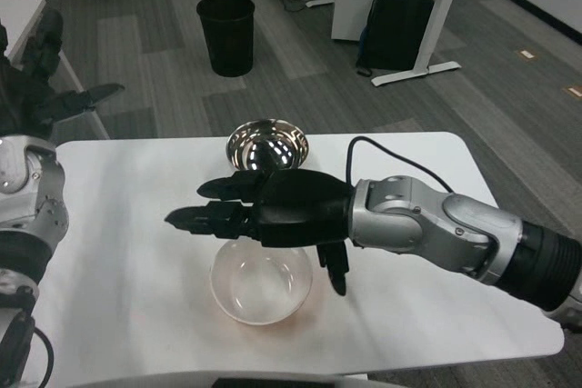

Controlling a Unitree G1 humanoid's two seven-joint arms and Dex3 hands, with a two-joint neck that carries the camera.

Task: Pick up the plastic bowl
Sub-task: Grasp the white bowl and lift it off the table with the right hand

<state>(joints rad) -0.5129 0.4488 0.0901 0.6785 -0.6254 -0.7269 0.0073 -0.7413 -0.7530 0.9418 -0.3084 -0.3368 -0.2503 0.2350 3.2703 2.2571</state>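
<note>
A large room with grey plank flooring, a black waste bin (225,34) and a dark backpack (394,29) leaning at a desk leg forms the backdrop to a white table (127,261) where a humanoid robot works. The right hand (273,211), black and carried on a silver forearm that reaches in from the picture's right, hovers over the table with its fingers (195,219) stretched out flat toward the left and one digit hanging downward; it holds nothing and is released. Directly beneath and just in front of it sits the plastic bowl (262,286), clear and upright on the near half of the table, its far rim hidden by the hand. Whether the hanging digit touches the bowl's right rim cannot be told from this angle. Just beyond the hand stands a steel bowl (266,145), shiny and also upright, near the table's far edge. The left hand (36,79) waits well apart at the far left, its fingers apart, gripping nothing. The plastic bowl looks thin-walled and light, stiff enough to keep its shape yet smooth and likely slippery, so a squeeze across the whole body could pop it free. The better hold is probably at the rim, one digit inside and the others outside the wall.
</note>
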